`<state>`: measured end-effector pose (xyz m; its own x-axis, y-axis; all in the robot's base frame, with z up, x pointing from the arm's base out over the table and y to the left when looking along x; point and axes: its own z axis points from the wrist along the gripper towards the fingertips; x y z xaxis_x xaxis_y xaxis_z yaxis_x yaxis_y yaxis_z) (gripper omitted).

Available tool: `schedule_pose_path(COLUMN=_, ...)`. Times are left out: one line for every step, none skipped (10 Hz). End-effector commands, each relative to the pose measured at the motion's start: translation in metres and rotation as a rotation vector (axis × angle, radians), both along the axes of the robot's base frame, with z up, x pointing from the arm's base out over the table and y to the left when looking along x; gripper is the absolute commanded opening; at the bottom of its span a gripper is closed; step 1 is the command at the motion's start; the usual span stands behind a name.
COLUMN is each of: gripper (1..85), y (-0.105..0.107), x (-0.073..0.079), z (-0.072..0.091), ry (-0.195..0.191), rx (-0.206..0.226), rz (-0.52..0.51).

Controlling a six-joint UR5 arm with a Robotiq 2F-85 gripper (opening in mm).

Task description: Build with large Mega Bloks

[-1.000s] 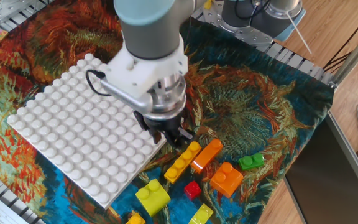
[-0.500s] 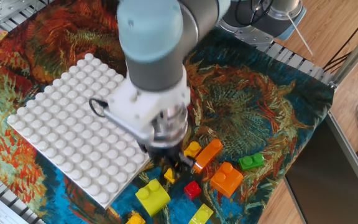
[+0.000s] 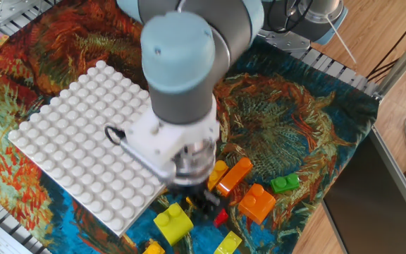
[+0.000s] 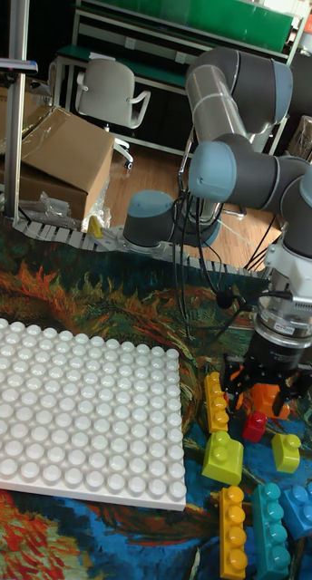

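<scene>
The arm looks to be in the picking step: its gripper (image 4: 268, 391) hangs low over the loose bricks at about five o'clock from the white baseplate (image 4: 74, 408), fingers spread and nothing between them as far as the tall view shows. Right under and around it lie the yellow bar (image 4: 215, 401), an orange bar (image 3: 235, 175), and a small red cube (image 4: 256, 426); the fixed view has the arm's body blocking most of that spot, so I can't say which brick it means to take. A lime brick (image 4: 222, 458) sits just nearer the camera, a green one (image 3: 285, 183) and a chunky orange brick (image 3: 257, 202) off at three o'clock of the gripper. No brick stands on the baseplate, so I'd judge the build hardly started. The next move calls for settling the fingers either side of one brick without nudging its close-packed neighbours, then closing. The bricks are glossy hard plastic with rounded studs, likely slippery; the baseplate is a glossy white grid of domes, and the desk is covered by a soft, busy patterned cloth (image 3: 294, 120) that may let bricks tilt.
</scene>
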<state>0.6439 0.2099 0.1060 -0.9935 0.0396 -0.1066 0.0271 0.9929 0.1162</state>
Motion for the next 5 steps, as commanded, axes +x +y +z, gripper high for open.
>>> schedule_pose_path(gripper=67.3, y=0.028, x=0.027, z=-0.010, ry=-0.026, rx=0.026, rz=-0.063)
schedule_pose_path(gripper=65.3, y=0.016, x=0.025, z=-0.010, ry=-0.025, rx=0.004, rz=-0.065)
schedule_pose_path(gripper=64.3, y=0.011, x=0.023, z=-0.008, ry=-0.022, rx=0.001, rz=-0.050)
schedule_pose_path(gripper=64.0, y=0.011, x=0.023, z=-0.008, ry=-0.026, rx=-0.001, rz=-0.032)
schedule_pose_path(gripper=64.0, y=0.011, x=0.025, z=-0.008, ry=-0.032, rx=-0.002, rz=-0.029)
